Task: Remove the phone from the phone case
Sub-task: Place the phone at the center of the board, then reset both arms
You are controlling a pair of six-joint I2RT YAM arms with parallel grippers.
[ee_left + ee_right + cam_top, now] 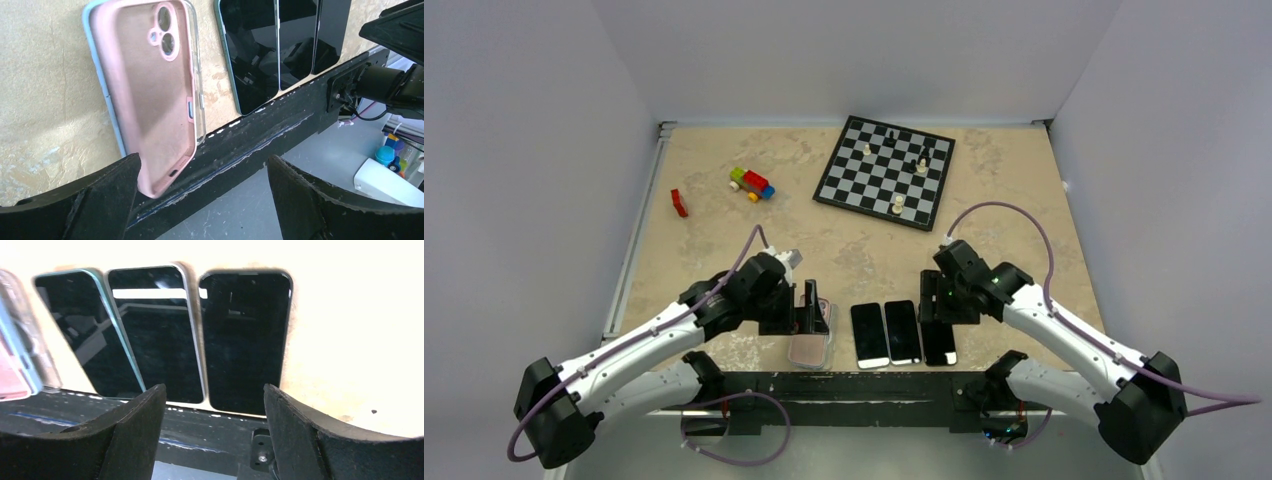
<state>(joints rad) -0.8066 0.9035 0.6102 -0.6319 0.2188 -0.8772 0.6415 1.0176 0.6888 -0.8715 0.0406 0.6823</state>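
Pink case (152,100) lay at the worktop's (724,210) 6 o'clock edge, with three phones (902,333) side by side at its 3 o'clock. Left claw (202,197) hung wide and empty over the case. Right claw (214,420) hung wide and empty over the phones.

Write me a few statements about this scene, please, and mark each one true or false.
1. Three phones lie side by side with their dark screens up. True.
2. The left gripper is shut on the pink case. False: its fingers are spread apart near the case and hold nothing.
3. In the top view, the pink case lies to the left of the phones. True.
4. The chessboard touches the phones. False: it lies well apart from them, farther from the arms.
5. The right gripper is open. True.
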